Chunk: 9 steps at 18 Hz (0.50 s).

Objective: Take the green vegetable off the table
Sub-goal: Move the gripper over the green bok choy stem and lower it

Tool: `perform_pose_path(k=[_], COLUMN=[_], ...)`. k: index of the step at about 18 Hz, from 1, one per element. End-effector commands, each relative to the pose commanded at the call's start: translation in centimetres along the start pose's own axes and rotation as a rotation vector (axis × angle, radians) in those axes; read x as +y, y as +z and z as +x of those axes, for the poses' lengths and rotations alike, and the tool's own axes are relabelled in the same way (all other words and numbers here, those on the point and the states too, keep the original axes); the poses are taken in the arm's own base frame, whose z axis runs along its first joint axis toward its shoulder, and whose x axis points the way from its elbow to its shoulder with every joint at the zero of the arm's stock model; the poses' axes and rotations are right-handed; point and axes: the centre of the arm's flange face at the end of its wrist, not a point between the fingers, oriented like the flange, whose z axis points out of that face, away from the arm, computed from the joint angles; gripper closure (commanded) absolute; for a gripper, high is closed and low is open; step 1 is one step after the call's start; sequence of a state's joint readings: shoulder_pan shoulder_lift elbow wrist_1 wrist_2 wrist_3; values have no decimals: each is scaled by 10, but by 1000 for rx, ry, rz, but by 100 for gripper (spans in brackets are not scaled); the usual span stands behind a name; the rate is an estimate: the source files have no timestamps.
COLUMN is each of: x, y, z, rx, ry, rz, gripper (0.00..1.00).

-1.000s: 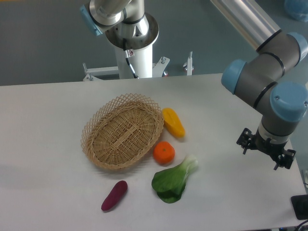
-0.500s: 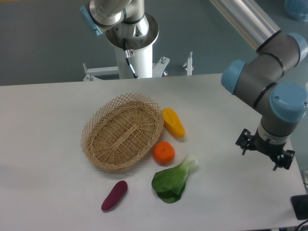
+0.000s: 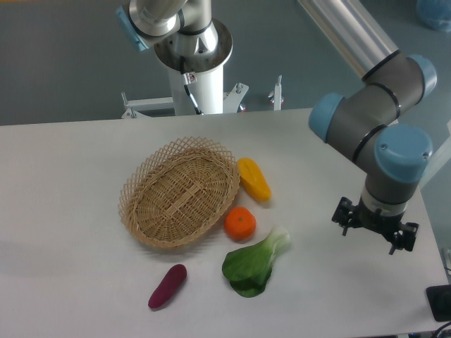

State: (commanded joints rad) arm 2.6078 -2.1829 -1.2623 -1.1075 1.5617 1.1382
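The green vegetable (image 3: 254, 262) lies flat on the white table (image 3: 70, 176), its dark leaves toward the front and its pale stalk pointing to the back right. My gripper (image 3: 375, 227) points down over the table to the right of the vegetable, well apart from it. Its black fingers (image 3: 344, 214) stick out on both sides of the wrist, so it looks open, and it holds nothing.
An orange (image 3: 240, 223) sits just behind the vegetable's leaves. A yellow oblong vegetable (image 3: 254, 179) lies beside a wicker basket (image 3: 180, 191). A purple oblong vegetable (image 3: 168, 286) lies at the front left. The table's right edge is close to the gripper.
The arm has swung left and slightly toward the front, bringing the gripper closer to the green vegetable. The objects on the table have not moved.
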Motion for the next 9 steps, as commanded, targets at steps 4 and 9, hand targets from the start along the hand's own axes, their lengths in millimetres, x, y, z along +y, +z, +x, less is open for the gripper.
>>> perform_pose_path(k=[4,9], x=[-8,-36], y=[7,28], z=[22,61], rx=[42,110], ry=[19,70], rz=[9,26], gripper=[0,0])
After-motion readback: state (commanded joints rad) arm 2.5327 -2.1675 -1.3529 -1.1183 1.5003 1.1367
